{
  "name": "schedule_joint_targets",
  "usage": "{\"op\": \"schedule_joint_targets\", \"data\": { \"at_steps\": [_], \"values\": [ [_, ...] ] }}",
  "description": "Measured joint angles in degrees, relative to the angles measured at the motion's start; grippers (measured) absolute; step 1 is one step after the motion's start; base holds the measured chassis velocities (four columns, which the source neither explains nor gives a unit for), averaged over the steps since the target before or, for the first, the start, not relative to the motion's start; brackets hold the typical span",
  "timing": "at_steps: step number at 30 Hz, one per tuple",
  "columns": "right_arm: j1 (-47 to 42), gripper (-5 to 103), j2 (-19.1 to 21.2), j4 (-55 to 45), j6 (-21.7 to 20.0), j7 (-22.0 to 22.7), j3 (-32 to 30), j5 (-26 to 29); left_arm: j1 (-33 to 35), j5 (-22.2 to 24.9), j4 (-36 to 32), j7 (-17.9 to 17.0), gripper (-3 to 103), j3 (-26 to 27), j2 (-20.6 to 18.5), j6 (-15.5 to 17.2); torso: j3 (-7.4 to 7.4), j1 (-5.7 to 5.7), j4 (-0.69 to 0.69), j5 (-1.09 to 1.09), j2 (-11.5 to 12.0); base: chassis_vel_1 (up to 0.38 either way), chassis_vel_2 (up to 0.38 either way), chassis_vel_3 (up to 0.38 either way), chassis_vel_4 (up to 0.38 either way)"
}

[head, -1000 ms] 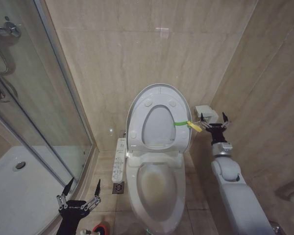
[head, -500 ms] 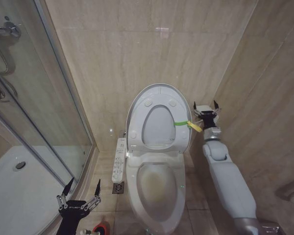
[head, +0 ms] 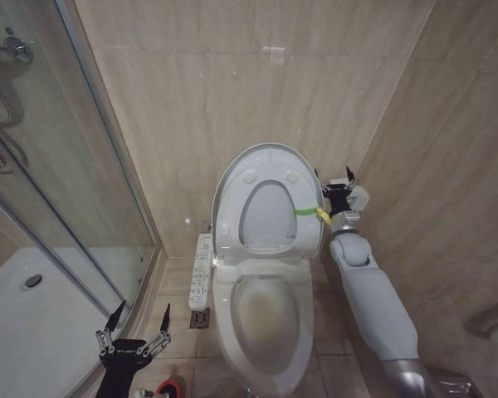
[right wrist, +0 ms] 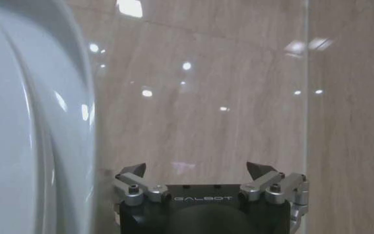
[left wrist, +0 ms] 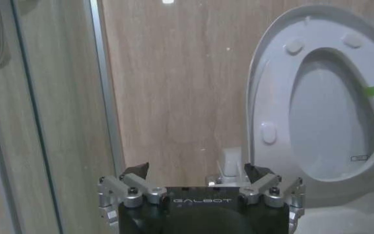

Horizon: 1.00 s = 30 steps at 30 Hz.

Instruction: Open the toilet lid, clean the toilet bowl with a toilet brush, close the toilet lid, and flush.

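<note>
The toilet lid (head: 270, 157) stands raised against the beige tiled wall (head: 257, 83), glossy white plastic, its underside facing the room with small round bumpers near the top. The seat ring (head: 232, 217) is lifted with it, an oval hole in its middle; a green strip and a yellow tag (head: 323, 215) sit at its right edge. Below, the toilet bowl (head: 264, 307) lies open, white ceramic, elongated, with yellowish-brown staining inside; its front edge is cut off at the bottom of the head view. Of the toilet brush, just a red rounded piece (head: 172, 387) shows on the floor at the bottom edge, most of it cut off.

The right gripper (head: 336, 186) is up just beside the lid's right edge, fingers spread apart and holding nothing; in the right wrist view (right wrist: 200, 170) the lid's curved rim (right wrist: 37, 122) rises close alongside, though whether it touches cannot be told. The left gripper (head: 137, 322) hangs low beside the glass shower screen (head: 58, 199), its dark pointed fingers wide apart and empty; its wrist view (left wrist: 196, 170) looks toward the raised lid (left wrist: 265, 97). A side control panel (head: 202, 269) runs along the bowl's left
</note>
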State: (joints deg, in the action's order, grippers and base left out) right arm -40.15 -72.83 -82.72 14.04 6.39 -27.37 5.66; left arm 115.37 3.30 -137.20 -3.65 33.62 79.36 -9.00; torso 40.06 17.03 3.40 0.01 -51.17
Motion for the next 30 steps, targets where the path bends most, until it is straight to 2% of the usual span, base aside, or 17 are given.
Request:
{"op": "schedule_joint_targets", "data": {
  "at_steps": [2,12,19,30],
  "values": [
    [-2.74,100,0.78,-2.33,-0.19,-0.01,-0.11,0.73,0.00,0.00,0.00,0.00,99,0.00,0.00,0.00,-0.01,-0.01,0.03,-0.03,-0.01,0.000,0.000,0.000,0.000],
    [-12.93,100,2.79,-10.97,-0.27,-1.53,-2.37,2.98,0.00,0.00,0.00,0.00,99,0.00,0.00,0.00,-0.01,-0.01,-0.01,-0.02,-0.01,0.000,0.000,0.000,0.000],
    [-18.74,100,4.92,-18.68,-2.35,-1.95,-4.74,5.58,0.00,0.00,0.00,0.00,99,0.00,0.00,0.00,-0.01,0.00,0.01,0.00,-0.01,0.000,0.000,0.000,0.000],
    [-24.97,100,5.49,-23.83,-0.43,-2.32,-6.37,5.55,0.00,0.00,0.00,0.00,99,0.00,0.00,0.00,-0.01,-0.02,0.02,0.00,-0.01,0.021,-0.015,-0.021,0.020]
  ]
}}
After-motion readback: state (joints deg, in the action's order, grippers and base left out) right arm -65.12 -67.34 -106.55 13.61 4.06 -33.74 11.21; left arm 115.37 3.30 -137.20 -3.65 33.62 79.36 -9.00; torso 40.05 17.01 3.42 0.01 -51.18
